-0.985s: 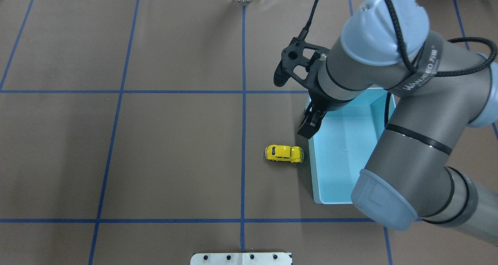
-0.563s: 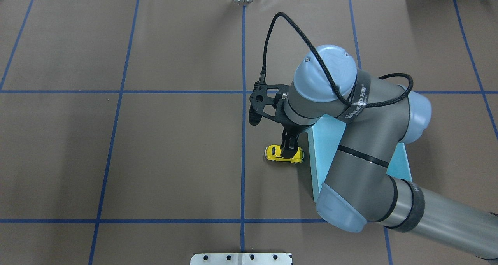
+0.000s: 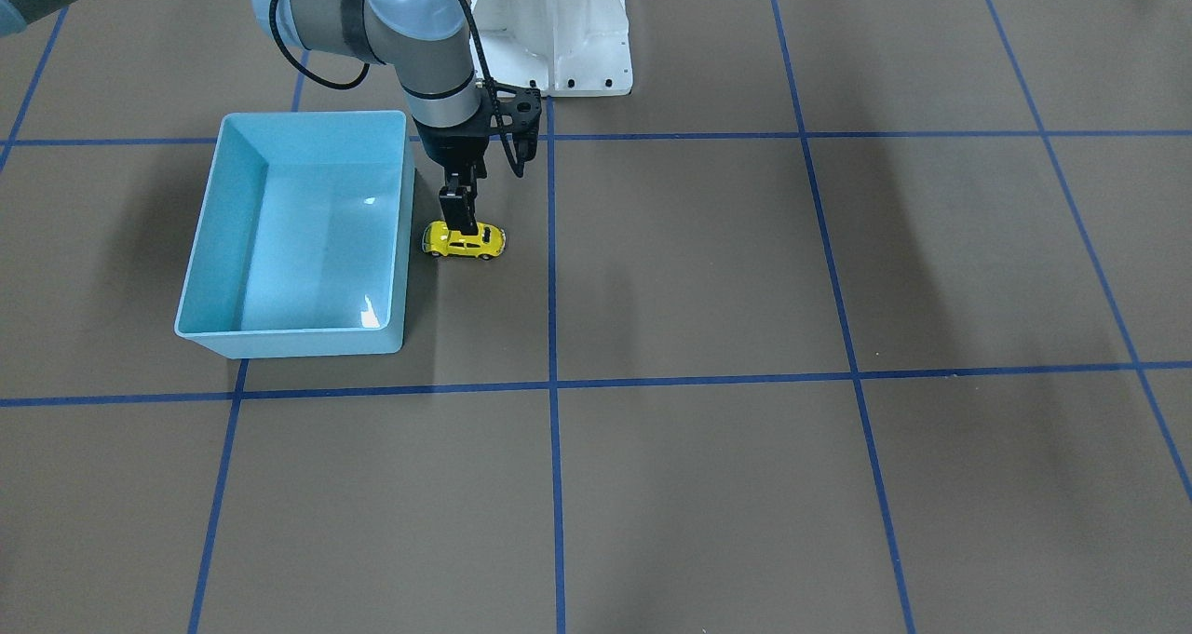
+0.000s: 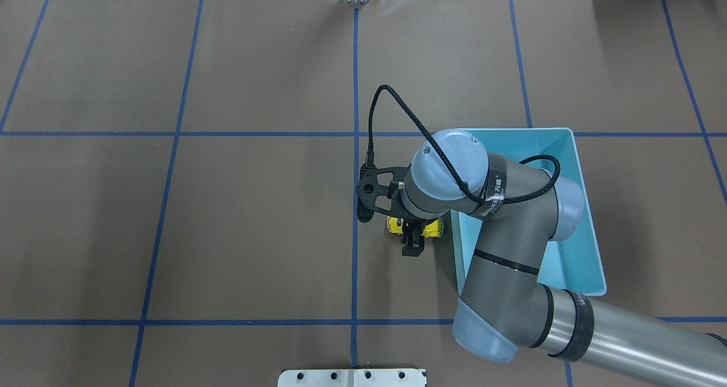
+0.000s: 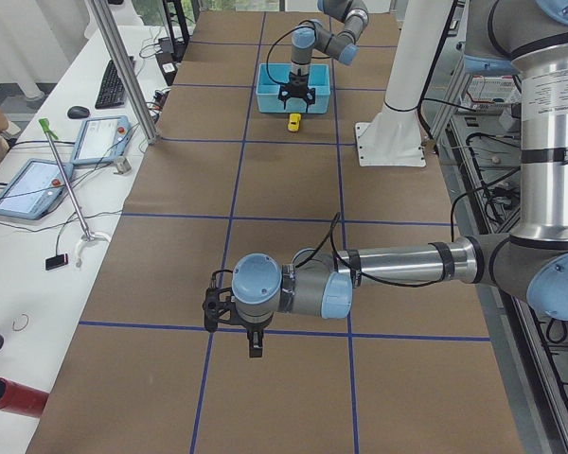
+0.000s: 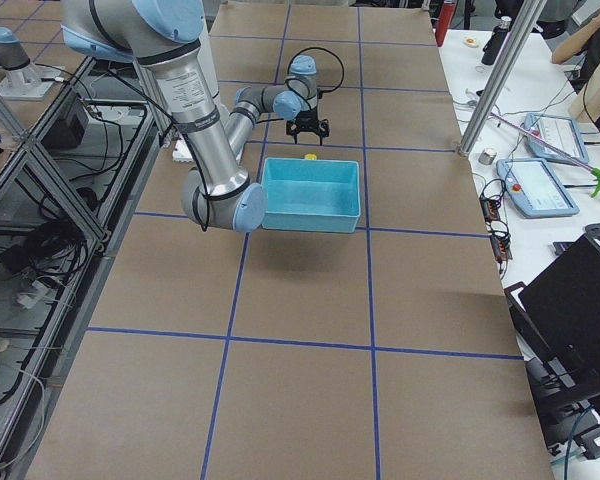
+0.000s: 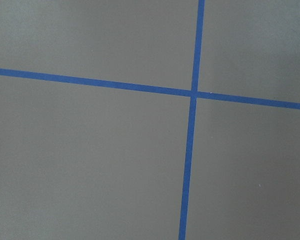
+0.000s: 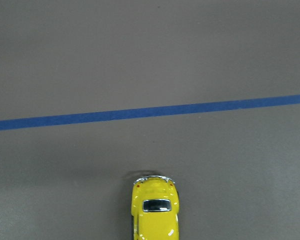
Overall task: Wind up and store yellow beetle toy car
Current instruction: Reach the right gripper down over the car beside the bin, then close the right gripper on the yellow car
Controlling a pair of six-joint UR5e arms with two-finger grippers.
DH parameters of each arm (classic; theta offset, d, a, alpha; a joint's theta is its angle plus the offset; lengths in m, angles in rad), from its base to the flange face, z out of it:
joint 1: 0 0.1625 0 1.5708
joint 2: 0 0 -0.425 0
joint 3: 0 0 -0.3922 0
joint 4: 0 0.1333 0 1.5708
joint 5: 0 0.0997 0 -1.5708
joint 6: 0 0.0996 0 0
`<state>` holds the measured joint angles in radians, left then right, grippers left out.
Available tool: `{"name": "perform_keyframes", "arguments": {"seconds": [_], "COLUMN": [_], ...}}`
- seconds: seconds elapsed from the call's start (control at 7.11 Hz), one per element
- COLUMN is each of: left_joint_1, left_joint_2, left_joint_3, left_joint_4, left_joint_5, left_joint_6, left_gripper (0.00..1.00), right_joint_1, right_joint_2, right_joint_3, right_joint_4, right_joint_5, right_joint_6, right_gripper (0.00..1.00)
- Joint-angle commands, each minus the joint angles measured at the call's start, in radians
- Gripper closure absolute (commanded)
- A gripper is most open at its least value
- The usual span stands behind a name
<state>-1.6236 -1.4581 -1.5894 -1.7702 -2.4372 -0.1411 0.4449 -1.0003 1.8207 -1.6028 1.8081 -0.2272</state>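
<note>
Right jaws (image 3: 458, 226): 1.0 s ago above the light blue bin (image 3: 298, 342) rim, now down over the yellow beetle toy car (image 3: 481, 243). Car unmoved on the desk (image 3: 708, 271), just beside the bin and outside it. Approach still under way; wind-up not begun. 1 finger shows at the car's robot-facing flank. Pinching or spread: spread. Left jaws (image 5: 255, 346): cannot tell.
</note>
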Motion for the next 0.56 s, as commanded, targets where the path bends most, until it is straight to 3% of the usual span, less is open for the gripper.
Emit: {"name": "perform_keyframes", "arguments": {"seconds": [0.0, 0.42], "left_joint_1": [0.002, 0.002], "left_joint_2": [-0.002, -0.002], "left_joint_3": [0.000, -0.001], "left_joint_4": [0.000, 0.000], "left_joint_5": [0.001, 0.000], "left_joint_6": [0.000, -0.002], "left_gripper": [0.00, 0.00], "right_joint_1": [-0.014, -0.009], "right_joint_2": [-0.023, -0.035], "right_joint_3": [-0.001, -0.017], "right_joint_4": [0.018, 0.053], "right_joint_5": [-0.024, -0.023], "right_joint_6": [0.000, -0.001], "right_gripper": [0.00, 0.00]}}
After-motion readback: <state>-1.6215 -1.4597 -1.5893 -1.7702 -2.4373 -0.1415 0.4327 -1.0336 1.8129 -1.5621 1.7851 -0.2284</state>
